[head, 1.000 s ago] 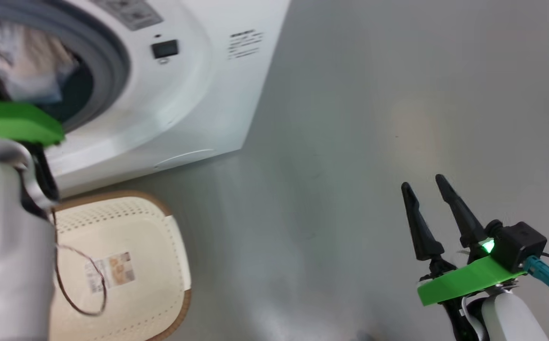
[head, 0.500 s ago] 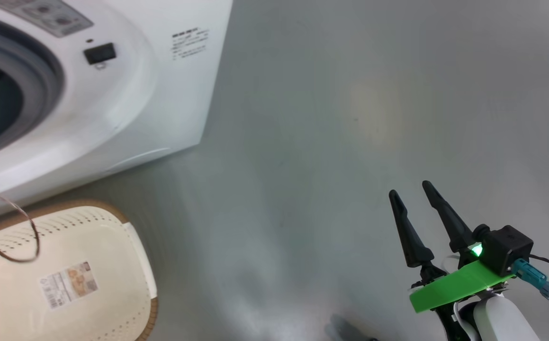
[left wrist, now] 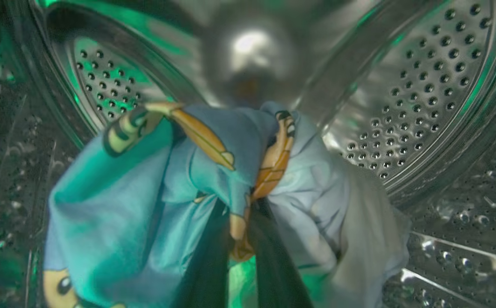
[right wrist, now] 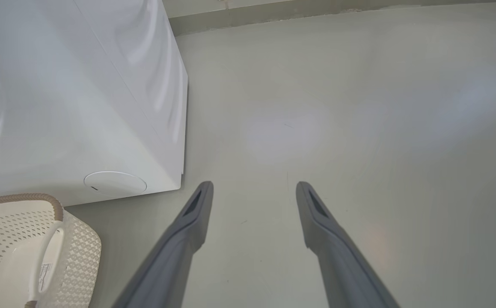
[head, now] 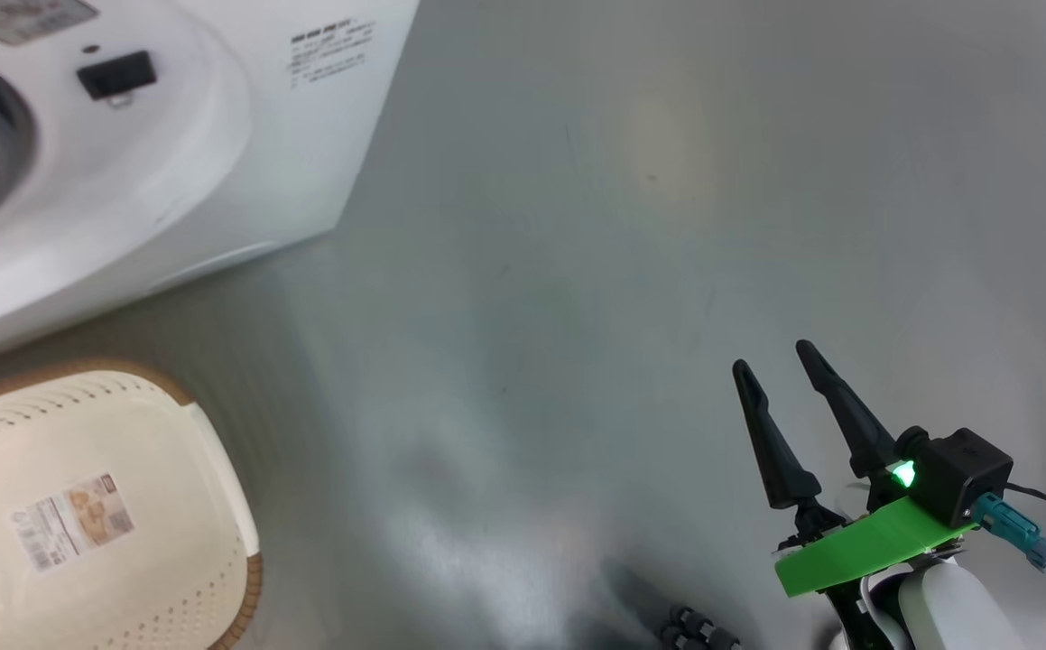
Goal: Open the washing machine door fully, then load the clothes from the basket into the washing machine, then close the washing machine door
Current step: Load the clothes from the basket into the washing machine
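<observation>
Blue bear-print clothes pinched in the left jaws inside the steel drum; right jaws wide, over floor.

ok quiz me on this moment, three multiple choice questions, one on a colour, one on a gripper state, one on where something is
1. What colour is the rim of the basket?
A green
B brown
C blue

2. How is the right gripper?
A open, holding nothing
B shut, holding nothing
C shut on the basket

3. Where are the clothes that the left gripper pinches?
A in the basket
B between the right gripper's fingers
C inside the steel drum

Answers:
1 B, a brown woven-look band edges the cream basket.
2 A, its two fingers stand well apart with nothing between them.
3 C, perforated steel walls surround the blue printed cloth in the left wrist view.
</observation>
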`<state>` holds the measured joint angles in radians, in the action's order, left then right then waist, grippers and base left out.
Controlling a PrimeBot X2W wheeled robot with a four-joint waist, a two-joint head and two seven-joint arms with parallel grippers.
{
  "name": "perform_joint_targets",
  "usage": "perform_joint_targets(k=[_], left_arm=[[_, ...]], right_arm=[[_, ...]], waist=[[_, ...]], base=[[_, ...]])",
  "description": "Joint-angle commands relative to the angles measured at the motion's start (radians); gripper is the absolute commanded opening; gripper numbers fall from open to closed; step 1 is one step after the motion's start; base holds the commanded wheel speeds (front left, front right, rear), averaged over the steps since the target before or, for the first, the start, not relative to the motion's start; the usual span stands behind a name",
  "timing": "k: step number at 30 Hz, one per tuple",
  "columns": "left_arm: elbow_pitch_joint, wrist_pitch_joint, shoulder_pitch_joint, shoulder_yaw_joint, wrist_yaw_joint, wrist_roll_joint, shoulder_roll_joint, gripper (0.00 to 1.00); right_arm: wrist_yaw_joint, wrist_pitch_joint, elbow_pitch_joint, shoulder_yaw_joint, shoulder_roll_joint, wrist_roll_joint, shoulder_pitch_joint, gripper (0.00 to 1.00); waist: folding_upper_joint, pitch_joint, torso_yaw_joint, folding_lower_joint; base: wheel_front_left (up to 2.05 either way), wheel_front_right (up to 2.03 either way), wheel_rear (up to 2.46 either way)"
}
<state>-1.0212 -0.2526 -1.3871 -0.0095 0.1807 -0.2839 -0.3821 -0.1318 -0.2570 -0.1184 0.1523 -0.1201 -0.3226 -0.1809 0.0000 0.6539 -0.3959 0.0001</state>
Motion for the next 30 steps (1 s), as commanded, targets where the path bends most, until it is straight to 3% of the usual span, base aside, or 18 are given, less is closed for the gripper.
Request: perform_joint_targets(k=[1, 4, 7, 8, 9, 11, 12, 13, 14, 15, 30], left_arm=[[0.065, -0.009, -0.027, -0.001, 0.007, 0.029, -0.062, 0.00], [0.104, -0.009, -0.029, 0.014, 0.010, 0.036, -0.065, 0.00], [0.034, -0.009, -0.013, 0.004, -0.010, 0.042, -0.056, 0.00], [0.016, -0.009, -0.015, 0.000, -0.013, 0.045, -0.055, 0.06], [0.003, -0.009, -0.019, -0.003, -0.014, 0.047, -0.053, 0.26], [-0.042, -0.008, -0.018, -0.021, -0.019, 0.059, -0.047, 0.44], [-0.062, -0.008, -0.021, -0.026, -0.023, 0.060, -0.043, 0.57], [-0.062, -0.008, -0.021, -0.026, -0.023, 0.060, -0.043, 0.57], [-0.080, -0.008, -0.024, -0.026, -0.021, 0.059, -0.039, 0.93], [-0.098, -0.008, -0.024, -0.027, -0.020, 0.057, -0.034, 1.00], [-0.044, -0.009, 0.095, 0.007, 0.023, 0.037, 0.031, 1.00]], right_arm=[[0.001, -0.005, 0.025, 0.024, -0.012, -0.023, 0.026, 1.00], [0.001, -0.005, 0.030, 0.026, -0.014, -0.023, 0.024, 1.00], [0.001, -0.005, 0.028, 0.025, -0.018, -0.023, 0.028, 1.00], [0.001, -0.005, 0.028, 0.025, -0.019, -0.023, 0.029, 1.00], [0.001, -0.005, 0.027, 0.024, -0.019, -0.023, 0.030, 1.00], [0.001, -0.005, 0.025, 0.020, -0.020, -0.023, 0.033, 1.00], [0.001, -0.005, 0.023, 0.018, -0.020, -0.023, 0.034, 1.00], [0.001, -0.005, 0.023, 0.018, -0.020, -0.023, 0.034, 1.00], [0.001, -0.005, 0.021, 0.017, -0.019, -0.023, 0.036, 1.00], [0.001, -0.005, 0.019, 0.017, -0.018, -0.022, 0.038, 1.00], [0.001, -0.005, 0.016, 0.007, -0.036, -0.015, 0.038, 1.00]], waist=[[0.0000, 0.034, -0.010, -0.0001], [0.0000, 0.049, -0.015, -0.0001], [0.0000, 0.051, -0.014, -0.0001], [0.0000, 0.051, -0.013, -0.0001], [0.0000, 0.050, -0.012, -0.0001], [0.0000, 0.044, -0.007, -0.0001], [0.0000, 0.041, -0.005, -0.0001], [0.0000, 0.041, -0.005, -0.0001], [0.0000, 0.036, -0.001, -0.0001], [0.0000, 0.031, 0.003, -0.0001], [0.0000, -0.055, 0.064, -0.0001]], base=[[0.00, 0.00, 0.00], [0.00, 0.00, 0.00], [0.00, 0.00, 0.00], [0.00, 0.00, 0.00], [0.00, 0.00, 0.00], [0.00, 0.00, 0.00], [0.00, 0.00, 0.00], [0.00, 0.00, 0.00], [0.00, 0.00, 0.00], [0.00, 0.00, 0.00], [0.00, 0.00, 0.00]])
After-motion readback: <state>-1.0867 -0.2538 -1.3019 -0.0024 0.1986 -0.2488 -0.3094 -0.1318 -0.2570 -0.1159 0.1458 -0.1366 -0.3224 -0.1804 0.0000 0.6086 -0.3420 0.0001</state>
